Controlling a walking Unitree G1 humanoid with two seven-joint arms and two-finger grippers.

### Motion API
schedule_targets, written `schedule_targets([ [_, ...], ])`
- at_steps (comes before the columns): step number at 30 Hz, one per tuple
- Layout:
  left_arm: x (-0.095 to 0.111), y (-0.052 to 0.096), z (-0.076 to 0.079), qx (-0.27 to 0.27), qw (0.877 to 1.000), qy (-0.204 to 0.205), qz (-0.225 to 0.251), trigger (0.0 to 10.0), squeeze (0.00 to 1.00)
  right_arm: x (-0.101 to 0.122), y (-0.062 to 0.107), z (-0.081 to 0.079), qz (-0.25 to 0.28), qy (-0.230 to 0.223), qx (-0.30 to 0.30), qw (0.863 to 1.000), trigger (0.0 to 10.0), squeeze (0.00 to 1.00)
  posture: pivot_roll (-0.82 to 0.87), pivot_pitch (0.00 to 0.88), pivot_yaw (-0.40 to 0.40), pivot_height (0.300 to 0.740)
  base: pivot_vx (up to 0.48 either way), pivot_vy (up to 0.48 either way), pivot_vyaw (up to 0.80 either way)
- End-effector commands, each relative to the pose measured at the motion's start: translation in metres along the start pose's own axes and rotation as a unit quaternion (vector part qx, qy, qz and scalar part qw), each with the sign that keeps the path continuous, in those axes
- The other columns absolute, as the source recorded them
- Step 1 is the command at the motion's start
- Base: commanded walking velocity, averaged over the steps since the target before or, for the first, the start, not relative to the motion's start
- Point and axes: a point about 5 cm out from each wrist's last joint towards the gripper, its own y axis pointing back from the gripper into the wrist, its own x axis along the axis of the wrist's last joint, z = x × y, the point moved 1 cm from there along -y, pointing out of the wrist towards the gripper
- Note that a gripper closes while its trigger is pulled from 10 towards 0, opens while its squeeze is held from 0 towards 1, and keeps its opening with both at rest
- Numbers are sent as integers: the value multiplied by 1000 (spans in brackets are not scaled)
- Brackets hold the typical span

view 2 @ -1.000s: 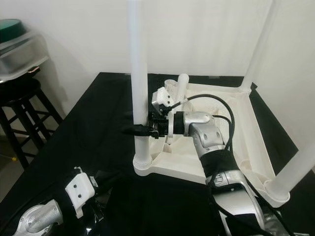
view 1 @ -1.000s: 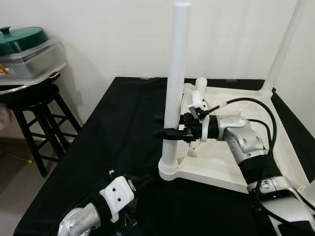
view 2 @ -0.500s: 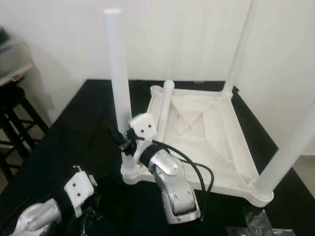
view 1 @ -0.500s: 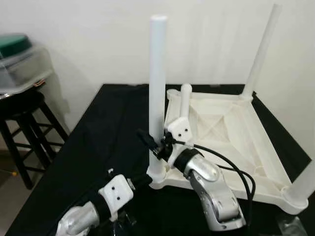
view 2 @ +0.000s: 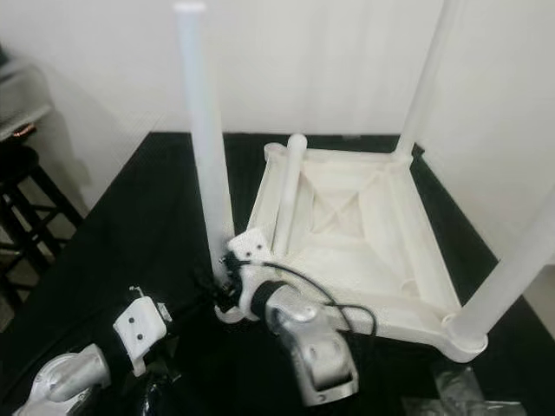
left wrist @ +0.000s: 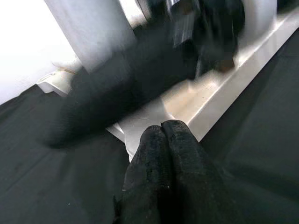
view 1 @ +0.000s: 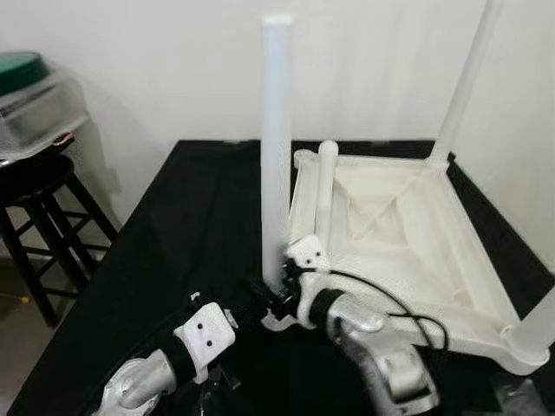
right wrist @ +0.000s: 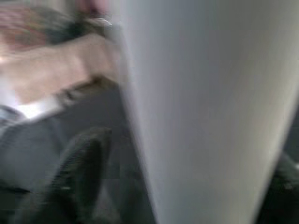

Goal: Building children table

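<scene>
Black cloth (view 1: 191, 225) covers the work surface, and on it the white children table (view 1: 399, 225) lies upside down with its legs pointing up. Right gripper (view 1: 270, 301) is at the bottom of the near-left leg (view 1: 276, 147), one finger on each side of it. Left gripper (left wrist: 163, 135) is just beside that corner, fingers pressed together, holding nothing.
</scene>
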Motion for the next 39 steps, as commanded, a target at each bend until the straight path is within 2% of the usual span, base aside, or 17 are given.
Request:
schedule_targets([
  [1, -4, 1, 1, 1, 1000, 4, -10, 10000, 0, 14, -1, -6, 41, 7, 61, 997, 10000, 1000, -32, 20, 0, 740, 0, 0, 0],
  [3, -5, 1, 1, 1, 1000, 4, -11, 10000, 0, 23, 8, 1, 48, 35, 136, 989, 10000, 1000, -26, 17, -6, 740, 0, 0, 0],
  [4, -5, 1, 1, 1, 1000, 5, -11, 10000, 0, 25, 11, 5, 42, 52, 159, 985, 10000, 851, -26, 17, -7, 740, 0, 0, 0],
  [6, -5, 1, 2, 2, 1000, 5, -11, 10000, 0, 26, 13, 8, 38, 62, 173, 982, 10000, 851, -26, 17, -7, 740, 0, 0, 0],
  [7, -5, 1, 2, 2, 1000, 5, -11, 10000, 0, 26, 15, 13, 31, 66, 191, 979, 10000, 0, -22, 12, -8, 740, 0, 0, 0],
  [13, -5, 1, 3, 3, 1000, 5, -12, 10000, 0, 21, 12, 35, -23, 79, 257, 963, 10000, 0, -7, 9, -14, 740, 0, 0, 0],
  [14, -5, 1, 3, 3, 1000, 4, -12, 10000, 0, 21, 8, 42, -33, 81, 265, 960, 4510, 0, 1, 8, -19, 740, 0, 0, 0],
  [15, -5, 1, 3, 3, 1000, 4, -12, 10000, 0, 21, 8, 42, -33, 81, 265, 960, 4510, 0, 1, 8, -19, 740, 0, 0, 0],
  [16, -5, 1, 4, 3, 1000, 4, -12, 10000, 0, 24, 7, 45, -28, 77, 268, 960, 0, 0, 1, 9, -21, 740, 0, 0, 0],
  [26, -4, 1, 4, 5, 1000, 5, -11, 10000, 0, 31, 11, 61, -18, 68, 278, 958, 0, 0, -5, 14, -20, 740, 0, 0, 0],
  [32, -3, 1, 6, 3, 1000, 8, -10, 10000, 0, 15, 22, 70, -24, 69, 197, 978, 0, 0, -19, 23, -22, 740, 0, 0, 0],
  [34, -4, 2, 6, 3, 1000, 9, -10, 10000, 0, -3, 22, 65, -32, 35, 88, 995, 0, 0, -24, 27, -32, 740, 0, 0, 0],
  [35, -4, 3, 6, 4, 1000, 10, -10, 10000, 0, -16, 14, 63, 4, -28, -95, 995, 0, 0, -37, 27, -45, 740, 0, 0, 0],
  [36, -3, 3, 6, 4, 1000, 9, -9, 10000, 0, -35, 19, 62, 15, -118, -311, 943, 0, 0, -34, 33, -43, 740, 0, 0, 0],
  [37, -2, 3, 5, 4, 1000, 9, -9, 10000, 0, -39, 21, 61, 13, -136, -351, 926, 0, 0, -34, 33, -43, 740, 0, 0, 0],
  [38, -2, 3, 4, 5, 1000, 10, -9, 10000, 0, -27, 16, 42, 0, -12, -272, 962, 0, 0, -32, 51, -23, 740, 0, 0, 0],
  [39, -2, 3, 4, 5, 1000, 10, -9, 10000, 0, -27, 16, 42, 0, -12, -272, 962, 0, 0, -32, 51, -23, 740, 0, 0, 0],
])
